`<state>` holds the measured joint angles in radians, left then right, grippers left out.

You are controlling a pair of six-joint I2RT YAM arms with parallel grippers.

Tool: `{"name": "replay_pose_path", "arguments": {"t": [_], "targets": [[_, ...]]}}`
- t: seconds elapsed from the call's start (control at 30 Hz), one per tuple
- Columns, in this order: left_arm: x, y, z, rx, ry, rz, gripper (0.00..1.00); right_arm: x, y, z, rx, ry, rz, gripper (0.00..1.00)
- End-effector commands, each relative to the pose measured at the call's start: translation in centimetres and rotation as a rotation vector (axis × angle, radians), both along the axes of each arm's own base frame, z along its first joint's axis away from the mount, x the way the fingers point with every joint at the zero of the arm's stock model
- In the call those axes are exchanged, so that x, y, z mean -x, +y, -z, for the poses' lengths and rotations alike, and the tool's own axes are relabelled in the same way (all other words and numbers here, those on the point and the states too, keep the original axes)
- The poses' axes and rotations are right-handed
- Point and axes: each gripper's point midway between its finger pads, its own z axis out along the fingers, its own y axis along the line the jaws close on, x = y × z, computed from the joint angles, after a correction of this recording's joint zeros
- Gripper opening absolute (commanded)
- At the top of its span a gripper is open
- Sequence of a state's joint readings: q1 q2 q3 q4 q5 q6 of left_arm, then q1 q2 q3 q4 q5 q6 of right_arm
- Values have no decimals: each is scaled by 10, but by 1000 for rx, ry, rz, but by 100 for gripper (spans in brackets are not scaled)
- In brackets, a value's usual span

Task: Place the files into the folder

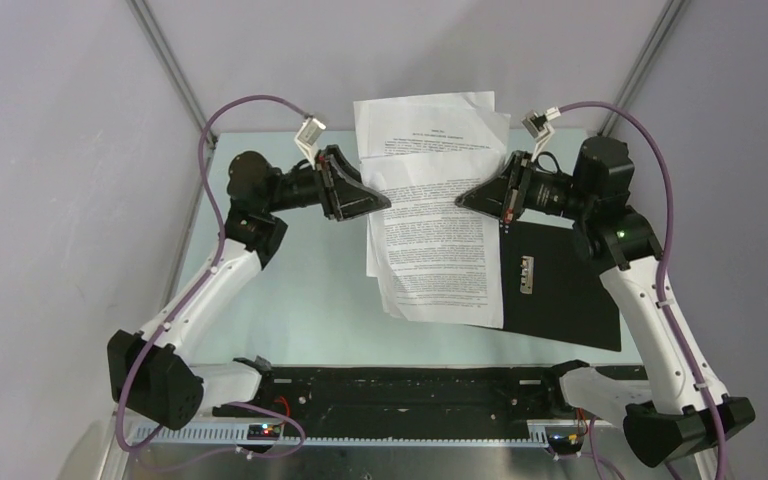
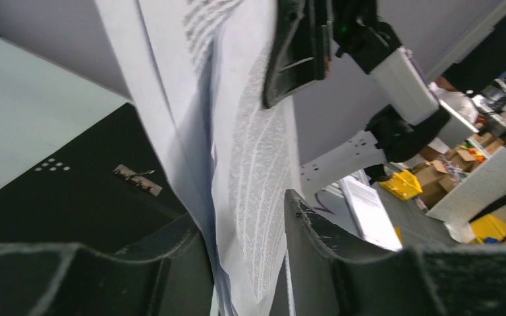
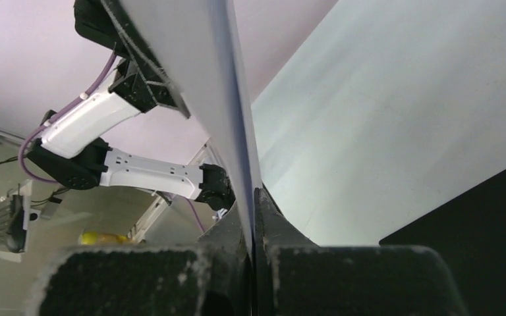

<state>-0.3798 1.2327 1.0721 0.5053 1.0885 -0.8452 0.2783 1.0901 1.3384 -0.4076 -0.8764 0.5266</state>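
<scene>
The files [image 1: 440, 220] are white printed sheets held up in the air between my two grippers, above the table's middle. My right gripper [image 1: 463, 200] is shut on their right edge; in the right wrist view its fingers [image 3: 253, 197] pinch the sheets [image 3: 217, 79] edge-on. My left gripper [image 1: 385, 205] is at their left edge. In the left wrist view its fingers [image 2: 240, 207] stand apart with the bulging sheets [image 2: 257, 164] loose between them. The folder [image 1: 560, 280] lies open on the table, black inside up, under and right of the files. It also shows in both wrist views [image 2: 72, 197] [image 3: 474, 224].
A small metal clip [image 1: 527, 272] sits on the folder's inner face, also in the left wrist view [image 2: 137, 179]. Grey walls enclose the table on the left, back and right. A black rail [image 1: 390, 390] runs between the arm bases at the near edge.
</scene>
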Motion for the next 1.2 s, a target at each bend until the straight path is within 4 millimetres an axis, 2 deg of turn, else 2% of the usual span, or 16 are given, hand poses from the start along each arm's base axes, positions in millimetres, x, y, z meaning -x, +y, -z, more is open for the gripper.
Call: {"name": "replay_pose_path", "arguments": {"t": [0.0,0.13,0.23,0.27,0.3,0.33,0.37,0.4,0.43,0.5,0.53,0.63,0.93,1.03,1.07,1.17], "targets": [[-20,0,5,-56,-51,-113,42,-1,1,-14,-5,-184,28,0],[-37,2,20,-125,-87,-193,38,-11,5,2,2,-216,61,0],[-52,2,31,-175,-105,-262,37,-21,7,4,-15,-283,105,0],[-56,1,38,-207,-117,-277,36,-23,8,15,-5,-291,111,0],[-64,2,42,-225,-118,-324,35,-31,7,10,-16,-339,153,0],[-71,2,50,-253,-127,-359,35,-33,8,22,-5,-342,161,0],[-75,1,55,-266,-127,-376,33,-39,7,21,-12,-369,188,0],[-82,0,65,-291,-129,-406,32,-44,7,33,0,-355,196,0],[-84,-1,70,-303,-128,-413,30,-49,6,33,-6,-373,216,0],[-94,-6,91,-345,-106,-420,26,-59,7,51,9,-359,235,0],[-97,-7,97,-359,-103,-431,23,-63,7,52,5,-372,244,0],[-114,-11,117,-408,-103,-488,22,-77,8,74,29,-354,279,0],[-159,-13,145,-462,-125,-673,20,-113,6,115,115,-361,387,13],[-164,-19,152,-469,-118,-691,19,-119,3,126,124,-355,409,18],[-165,-21,153,-470,-122,-693,19,-120,2,135,131,-340,412,22],[-162,-26,157,-480,-125,-702,20,-120,2,144,122,-322,418,30]]}}
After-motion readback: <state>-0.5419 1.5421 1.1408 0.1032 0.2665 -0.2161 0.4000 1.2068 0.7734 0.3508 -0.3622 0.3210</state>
